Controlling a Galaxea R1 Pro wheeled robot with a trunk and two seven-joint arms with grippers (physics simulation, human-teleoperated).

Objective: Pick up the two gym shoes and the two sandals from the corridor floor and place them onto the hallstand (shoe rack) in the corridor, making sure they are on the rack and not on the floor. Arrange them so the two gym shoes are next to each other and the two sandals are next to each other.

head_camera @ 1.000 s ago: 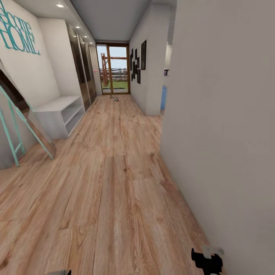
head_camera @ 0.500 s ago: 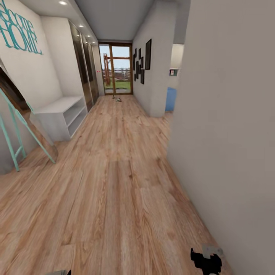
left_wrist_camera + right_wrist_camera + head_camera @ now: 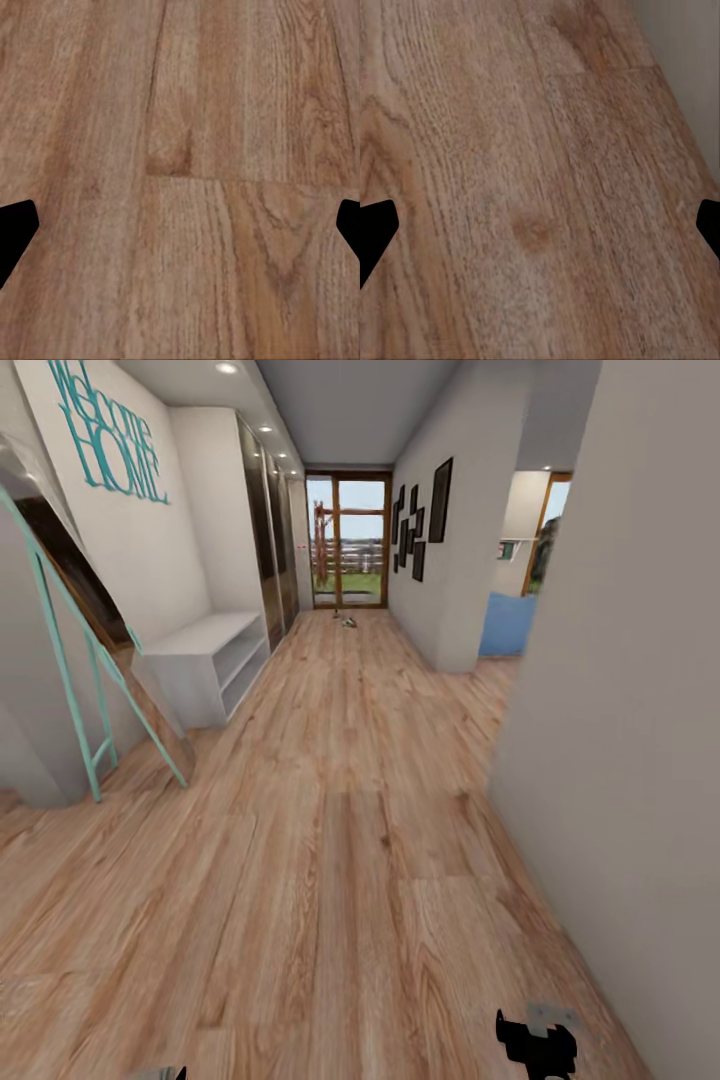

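Looking down the corridor from the head view, the robot faced a long stretch of corridor floor with nothing held in either arm. The right gripper hung low beside the grey wall, and in its wrist view the two finger tips sat at opposite edges over bare planks, so its jaws stood wide apart; the left gripper showed the same spread tips over plain wood, likewise apart and empty. Both probably pointed down at the floor because the arms were tucked for driving rather than reaching. A small cluster of shoes lay on the floor just before the glass door at the far end, well apart from the robot and too small to tell gym shoes from sandals. A white two-shelf cabinet stood against the wall further from the glass door, beside a leaning mirror with a teal frame. Judging from this, no shoe had been collected yet, and the step in hand was the approach toward the glass door.
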